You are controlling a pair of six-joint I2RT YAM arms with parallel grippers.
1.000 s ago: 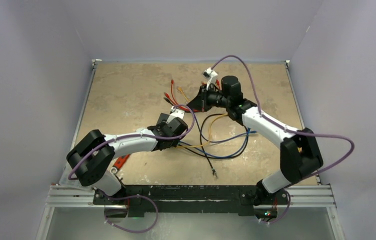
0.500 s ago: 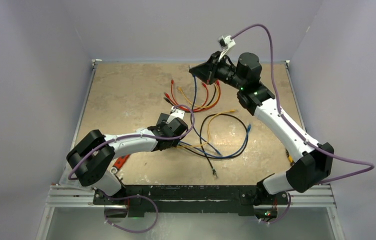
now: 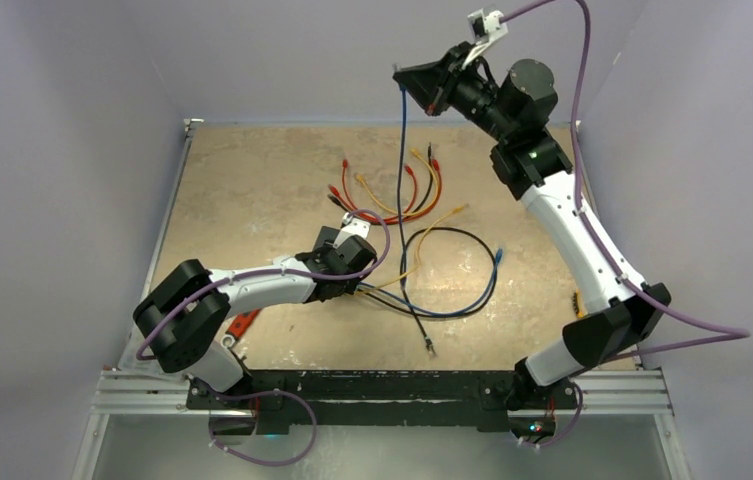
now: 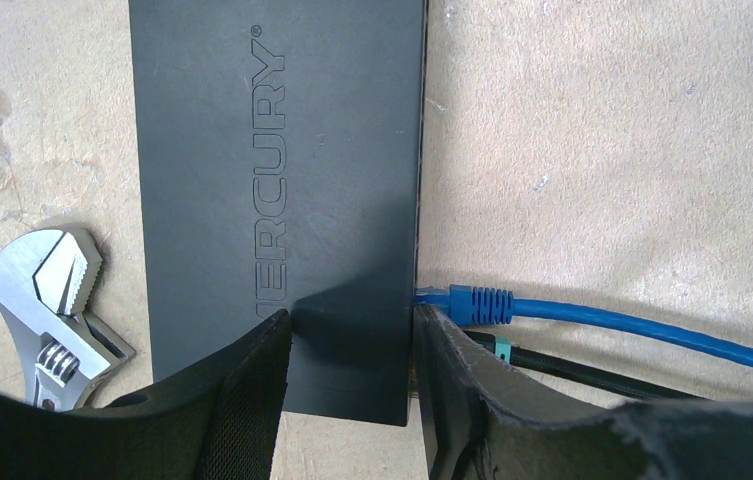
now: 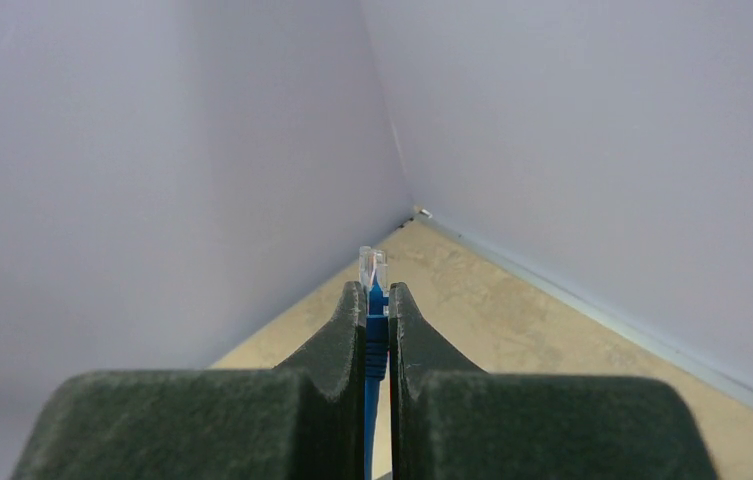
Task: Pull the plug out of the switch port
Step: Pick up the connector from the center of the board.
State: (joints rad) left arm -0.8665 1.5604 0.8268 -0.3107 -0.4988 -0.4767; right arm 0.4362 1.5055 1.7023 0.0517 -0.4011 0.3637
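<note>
Blue plug (image 5: 373,265) pinched in right jaws, aloft; left jaws spread, perhaps pressing switch (image 4: 282,150) edge.

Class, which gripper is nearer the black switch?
Left. The left gripper sits over the switch; the right gripper is high above the far edge of the table, shut on a blue plug.

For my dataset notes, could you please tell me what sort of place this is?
Probably a lab test cell: plain lavender walls enclose a worn tabletop strewn with network cables and a switch.

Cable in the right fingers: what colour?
Blue cable, clear plug tip; right wrist view shows it best.
</note>
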